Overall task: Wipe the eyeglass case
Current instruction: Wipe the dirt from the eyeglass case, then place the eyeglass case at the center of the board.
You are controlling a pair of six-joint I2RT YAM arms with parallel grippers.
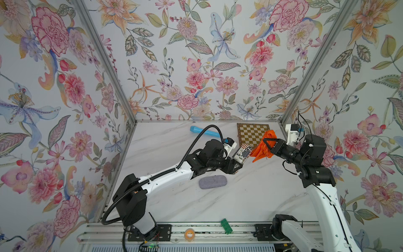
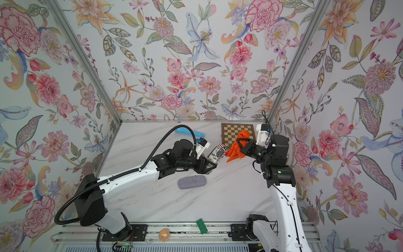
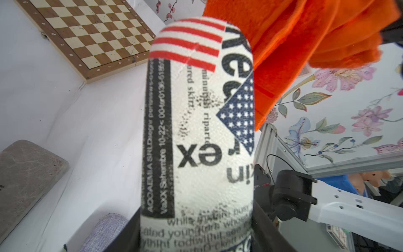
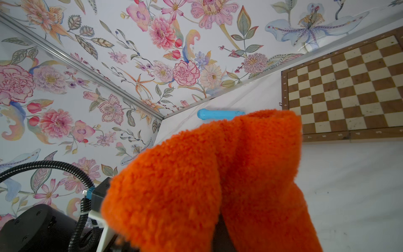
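Above the far right half of the white marble table [image 1: 250, 196], both top views show the left claw [image 1: 237, 164] clamped on the lower end of the oblong eyeglass case printed with newsprint and a flag [image 1: 243, 153]. The case tilts up toward the right claw [image 1: 268, 144], which is clamped on a bunched orange fleece cloth [image 1: 262, 150]. Cloth and case meet edge to edge; I cannot tell whether they press. On the table beneath my left arm lies a grey felt oblong pouch [image 1: 213, 182], well clear. A brown chequered chessboard [image 1: 250, 133] sits far right behind the cloth, with a blue plastic tube [image 1: 204, 131] far centre. A green toy brick [image 1: 226, 226] and an orange tape roll [image 1: 189, 234] rest on the near metal rail [image 1: 239, 229].

From the left wrist, the case [image 3: 196, 131] fills the middle, with a pebbled covering and rounded ends. I judge it stiff-shelled, light and a little slick on the curve, so it may twist in the clamp if I push hard. Holding one end leaves most of its length free for wiping. A worn brown-grey flat case [image 3: 26, 174] lies on the table beside it.

From the right wrist, the cloth [image 4: 218, 185] hides the claw's tips. It looks soft and floppy, so I expect it to drape rather than push. Nothing stands between cloth and case.
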